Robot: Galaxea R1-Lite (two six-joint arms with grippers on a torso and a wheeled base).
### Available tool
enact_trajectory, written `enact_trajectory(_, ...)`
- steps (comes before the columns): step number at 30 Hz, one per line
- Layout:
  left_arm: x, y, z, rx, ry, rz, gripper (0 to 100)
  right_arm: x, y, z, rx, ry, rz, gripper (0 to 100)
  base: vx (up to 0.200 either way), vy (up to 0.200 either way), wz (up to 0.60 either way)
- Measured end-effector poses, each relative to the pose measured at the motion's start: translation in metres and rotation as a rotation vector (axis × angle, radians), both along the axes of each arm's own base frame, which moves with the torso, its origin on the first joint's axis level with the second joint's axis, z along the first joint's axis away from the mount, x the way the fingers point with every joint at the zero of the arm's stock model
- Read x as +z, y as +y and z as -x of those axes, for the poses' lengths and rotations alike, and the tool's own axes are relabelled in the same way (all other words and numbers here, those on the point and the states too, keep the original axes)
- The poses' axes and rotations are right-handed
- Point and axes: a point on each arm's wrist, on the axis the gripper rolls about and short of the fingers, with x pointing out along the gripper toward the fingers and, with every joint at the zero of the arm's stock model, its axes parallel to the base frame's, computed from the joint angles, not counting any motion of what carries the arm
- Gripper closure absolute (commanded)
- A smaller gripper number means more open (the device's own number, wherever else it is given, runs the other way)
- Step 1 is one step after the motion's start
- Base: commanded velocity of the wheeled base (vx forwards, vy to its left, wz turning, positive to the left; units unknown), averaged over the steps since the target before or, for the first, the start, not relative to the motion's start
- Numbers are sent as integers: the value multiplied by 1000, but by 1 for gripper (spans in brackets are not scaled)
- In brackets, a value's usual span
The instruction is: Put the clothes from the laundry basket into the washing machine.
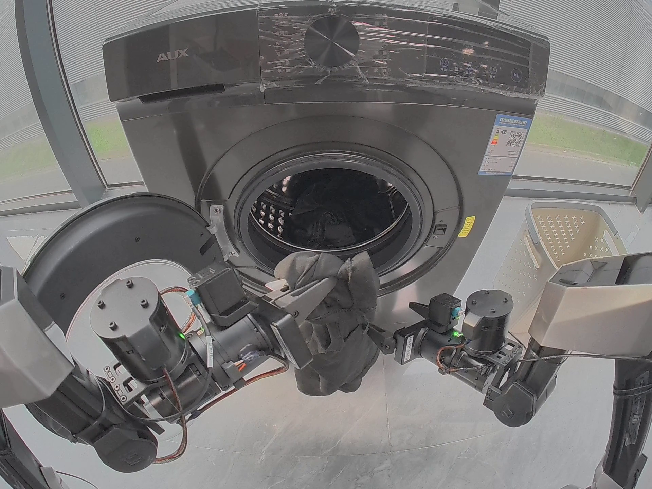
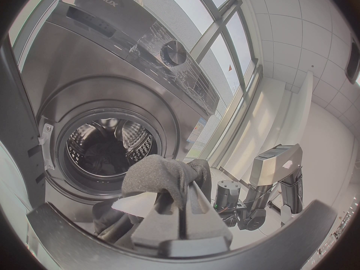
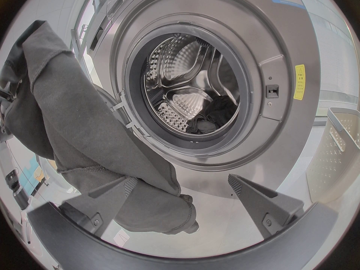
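Dark grey soft cotton garment point(image 1: 339, 348) hangs bunched from the left gripper point(image 1: 309, 297), which is clamped on its upper fold. Just beyond and slightly above that gripper gapes the round port of the brushed-steel front-loading washing machine point(image 1: 170, 144), with darker clothes point(image 1: 333, 212) lying in its drum. A cream perforated plastic laundry basket point(image 1: 577, 239) stands well off to the robot's right.

From the left wrist, the fingers point(image 2: 204, 216) press together with the cloth draped over their tips (a limp hood of fabric). The drum mouth is ahead and to the left of them.

From the right wrist, the right gripper point(image 3: 182, 182) is spread wide and grasps nothing. The garment's lower bulk sags beside one finger point(image 3: 108, 195); whether it touches, I cannot tell.

The garment looks light, floppy and unbreakable, though its trailing tail could catch on the port's rim. The surest hold is probably a thick gathered fold near the top, with the hanging end supported from beneath.
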Motion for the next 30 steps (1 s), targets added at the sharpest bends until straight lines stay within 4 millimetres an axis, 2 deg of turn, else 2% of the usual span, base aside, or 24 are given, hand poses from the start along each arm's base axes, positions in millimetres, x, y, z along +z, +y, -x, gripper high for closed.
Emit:
enact_trajectory(14,0,-1,-1,7,-14,-9,100,0,33,16,83,-14,-7,0,0,0,0)
enact_trajectory(28,0,0,1,5,-10,-13,100,12,53,-4,108,-109,-79,0,0,0,0)
enact_trajectory(29,0,0,1,5,-10,-12,100,12,54,-5,110,-113,-82,100,0,0,0)
enact_trajectory(30,0,0,1,5,-10,-12,100,12,55,-5,112,-117,-85,100,0,0,0)
